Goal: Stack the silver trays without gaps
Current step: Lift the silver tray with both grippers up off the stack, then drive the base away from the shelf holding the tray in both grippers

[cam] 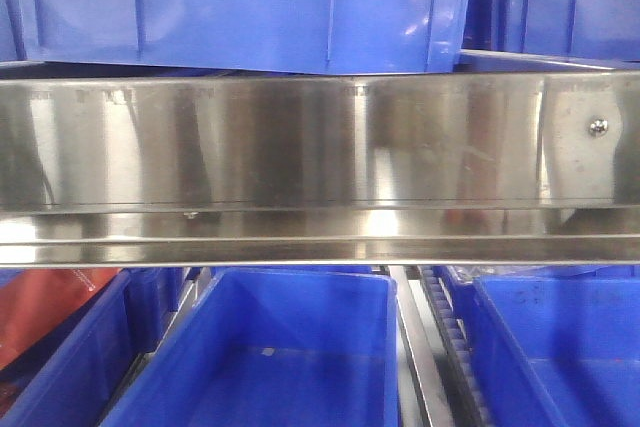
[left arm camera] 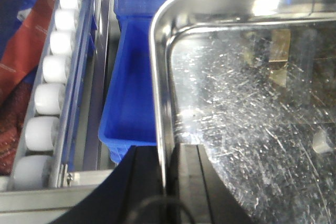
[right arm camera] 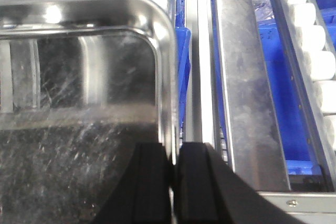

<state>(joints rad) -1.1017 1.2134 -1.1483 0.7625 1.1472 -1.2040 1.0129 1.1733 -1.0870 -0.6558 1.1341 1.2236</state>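
A single silver tray (left arm camera: 247, 103) is held by both arms, one at each of two opposite sides, and is judged to be lifted clear of the shelving. Its left wall is pinched by the left gripper (left arm camera: 167, 182), with one finger outside the wall and one inside, pressed onto the thin steel under the flared rim. The right wall is pinched the same way by the right gripper (right arm camera: 173, 182). This two-sided hold is judged to be chosen so that the shallow pan is carried level and can be lowered squarely, since a tilted tray would catch on a rim below and leave a gap. In the front view only the tray's edge is seen, at the very top, above an upper row of blue bins (cam: 240, 27). No second tray is shown in any view, so the stack it is meant for cannot be located. Under the tray's left edge a blue bin (left arm camera: 131, 108) is seen, with a track of white rollers (left arm camera: 50, 66) beside it. A broad steel rail (cam: 300, 147) with a screw crosses the front view, and a red bag (cam: 40, 307) is glimpsed below it
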